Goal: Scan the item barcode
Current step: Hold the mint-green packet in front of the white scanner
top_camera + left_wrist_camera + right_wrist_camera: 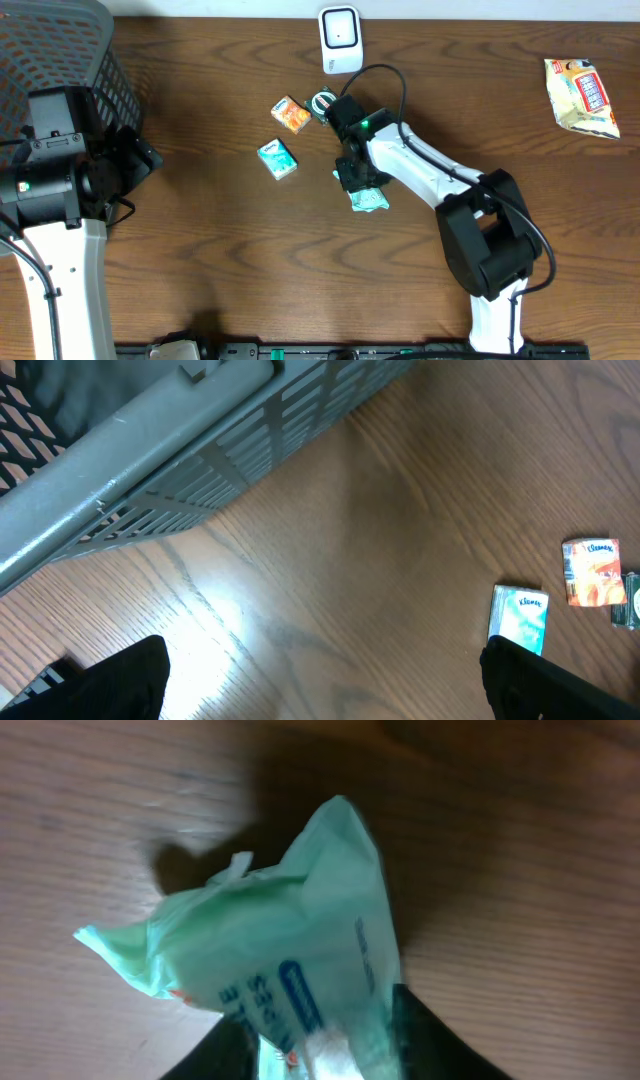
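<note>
Overhead: we count one wooden bench and two arms. One grey basket sits at the far-left corner, with the left arm just beside it. One white scanner stands at the far edge, about the middle. There are two tissue packs, an orange tissue pack and a teal tissue pack, near each other but apart, on the near side of the scanner. One small dark-green round thing is just right of the orange one; we cannot tell if they touch. One mint packet is at the tip of the right claw, right of the teal pack and well apart from the scanner. The right arm runs diagonally from the near edge up to it. One snack bag lies alone at the far right.

Left wrist: the left claw hangs over bare wood with its two fingertips wide apart and nothing between them. We see one basket wall at upper left. At the right are two tissue packs, teal then orange, plus a sliver of one dark item cut off by the frame edge.

Right wrist: one mint packet, crumpled, with blue print on it that is too blurred to read. Its near end sits between the two dark fingers, which are still closing, so the claw is not yet clamped on the packet. The rest of the packet sticks out over the wood, with a shadow beside it. No barcode is visible to us.
</note>
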